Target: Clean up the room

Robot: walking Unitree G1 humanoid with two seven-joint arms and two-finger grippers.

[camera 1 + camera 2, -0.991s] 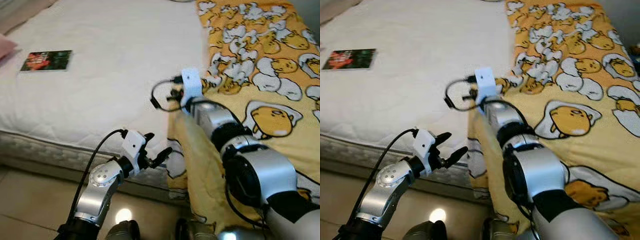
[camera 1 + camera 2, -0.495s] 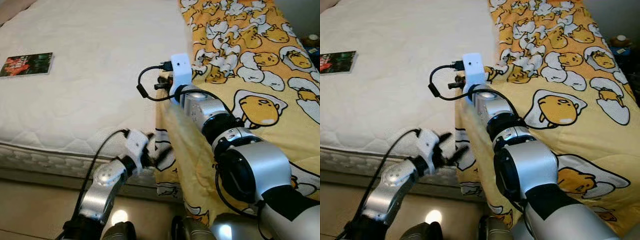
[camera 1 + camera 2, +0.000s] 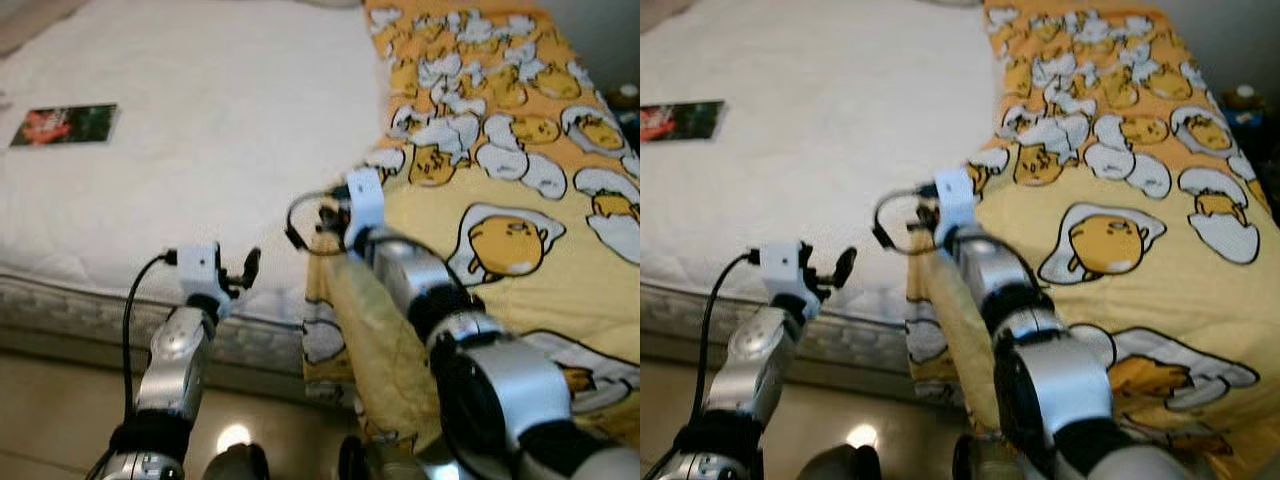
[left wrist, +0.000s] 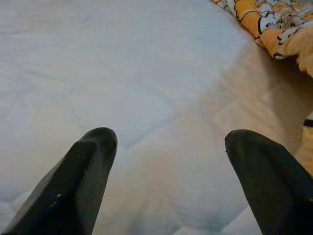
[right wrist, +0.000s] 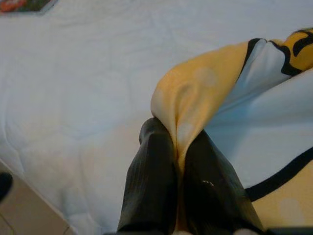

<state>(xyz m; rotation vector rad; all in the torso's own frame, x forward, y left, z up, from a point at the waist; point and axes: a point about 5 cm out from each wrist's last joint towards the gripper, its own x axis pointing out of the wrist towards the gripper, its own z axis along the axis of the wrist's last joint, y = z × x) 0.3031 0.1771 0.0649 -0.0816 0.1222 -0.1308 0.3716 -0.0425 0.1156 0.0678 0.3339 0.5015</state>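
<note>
A yellow blanket [image 3: 500, 200] printed with egg cartoons covers the right half of the bed and hangs over its front edge. My right gripper [image 5: 177, 134] is shut on a folded edge of that blanket [image 5: 195, 93], where it meets the bare white mattress [image 3: 200, 130]. In the left eye view this gripper [image 3: 335, 215] sits at the blanket's left border. My left gripper [image 3: 240, 270] is open and holds nothing. It hovers over the front edge of the mattress, left of the blanket, and its two black fingertips [image 4: 98, 147] stand wide apart above the quilted surface.
A small book [image 3: 65, 124] with a dark cover lies flat on the mattress at the far left. Beige tiled floor [image 3: 50, 400] runs along the front of the bed. Something dark stands beyond the bed's right side [image 3: 627, 95].
The camera has shifted. My left gripper has swung left, away from the hanging blanket corner to the mattress edge. My right gripper still pinches the blanket edge.
</note>
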